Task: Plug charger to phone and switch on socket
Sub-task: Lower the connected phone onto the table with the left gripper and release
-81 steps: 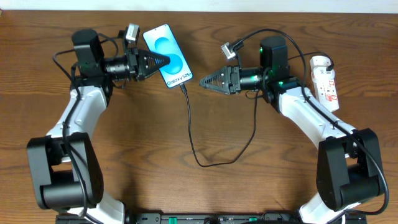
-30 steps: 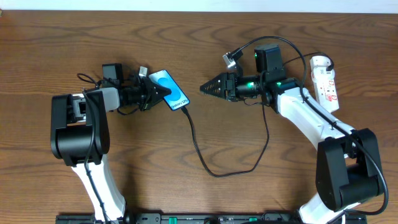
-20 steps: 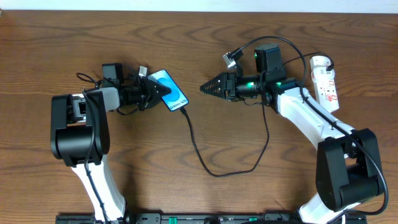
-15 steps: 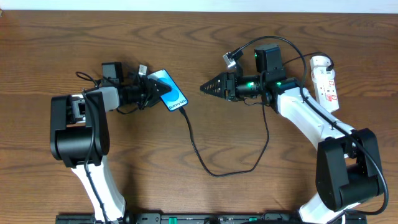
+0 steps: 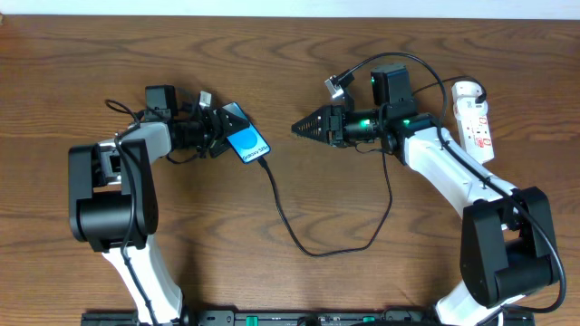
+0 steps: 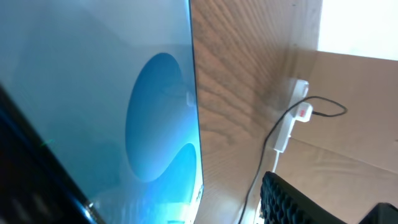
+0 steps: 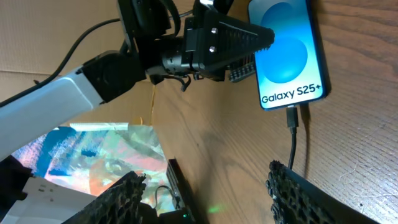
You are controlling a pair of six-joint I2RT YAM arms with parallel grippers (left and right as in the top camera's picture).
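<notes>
The phone point(image 5: 246, 141) lies on the wooden table with its blue screen lit, and in the right wrist view the phone point(image 7: 287, 56) reads "Galaxy S25+". The charger connector point(image 7: 292, 118) sits in its bottom edge. Its thin black cable point(image 5: 288, 222) loops across the table toward the right arm. My left gripper point(image 5: 222, 129) stands open around the phone's left edge. In the left wrist view one finger point(image 6: 292, 202) is clear of the screen point(image 6: 124, 112), with wood showing between them. My right gripper point(image 5: 297, 129) is open and empty, pointing at the phone from the right. The white socket point(image 5: 473, 116) lies at the far right.
The left arm's base point(image 5: 205, 318) and the right arm's base point(image 5: 507, 258) stand near the front corners. A black bar point(image 5: 290, 319) runs along the front edge. The socket's thin black cord curls at its far end point(image 5: 469, 88). Cardboard panels point(image 7: 56, 37) stand behind the table.
My left gripper's jaws have spread apart, letting go of the phone. The phone has shifted slightly left and toward the front. The right arm has not moved.
</notes>
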